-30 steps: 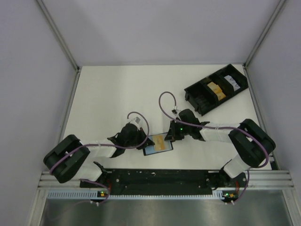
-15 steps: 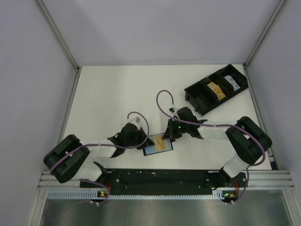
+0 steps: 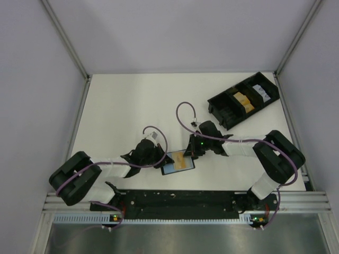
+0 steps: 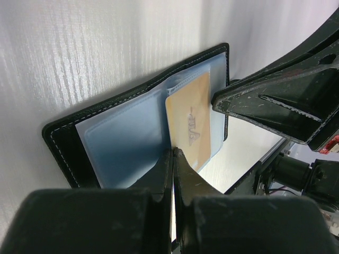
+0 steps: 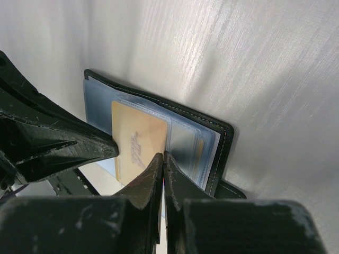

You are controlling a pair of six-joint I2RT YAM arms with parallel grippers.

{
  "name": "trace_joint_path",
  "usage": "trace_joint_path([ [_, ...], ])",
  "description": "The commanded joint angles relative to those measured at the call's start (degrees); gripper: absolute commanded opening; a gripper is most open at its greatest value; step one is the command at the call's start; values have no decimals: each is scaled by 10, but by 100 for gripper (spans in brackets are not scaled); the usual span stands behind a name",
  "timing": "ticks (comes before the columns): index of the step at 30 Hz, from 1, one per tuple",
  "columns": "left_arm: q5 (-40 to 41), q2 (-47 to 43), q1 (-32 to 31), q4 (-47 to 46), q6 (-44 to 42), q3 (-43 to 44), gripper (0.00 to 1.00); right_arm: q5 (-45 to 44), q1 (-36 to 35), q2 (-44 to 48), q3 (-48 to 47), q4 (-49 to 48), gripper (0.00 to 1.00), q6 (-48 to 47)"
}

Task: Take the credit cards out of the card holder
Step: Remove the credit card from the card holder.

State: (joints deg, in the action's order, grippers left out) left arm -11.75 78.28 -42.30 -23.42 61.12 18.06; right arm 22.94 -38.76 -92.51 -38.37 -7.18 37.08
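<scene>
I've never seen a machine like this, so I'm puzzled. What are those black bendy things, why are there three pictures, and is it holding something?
Those are two robot arms bolted to the near edge of a white table. One picture comes from a camera high above them. The other two come from small cameras on each arm's wrist, so you look straight down its pinching tool.

On the table lies an open black wallet with an orange card on its blue-grey inside. Further back sits a long black tray with compartments.

The right tool is shut and looks pinched on one edge of the card. The left tool is shut too, with its tips at the card's other side. I cannot tell whether it grips anything.
</scene>
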Motion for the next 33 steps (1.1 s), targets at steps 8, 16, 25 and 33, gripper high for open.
trace_joint_path([
  [8,1,2,4,-64,27,-44,3,-65,1,-24,5,61,0,-32],
  [16,2,-1,4,-60,22,-44,0,-5,1,13,14,2,0,-8],
  [25,-8,9,4,-78,15,-40,0,47,1,28,4,-61,0,12],
  [33,-6,10,4,-111,21,-52,1,19,1,1,5,-50,0,10],
])
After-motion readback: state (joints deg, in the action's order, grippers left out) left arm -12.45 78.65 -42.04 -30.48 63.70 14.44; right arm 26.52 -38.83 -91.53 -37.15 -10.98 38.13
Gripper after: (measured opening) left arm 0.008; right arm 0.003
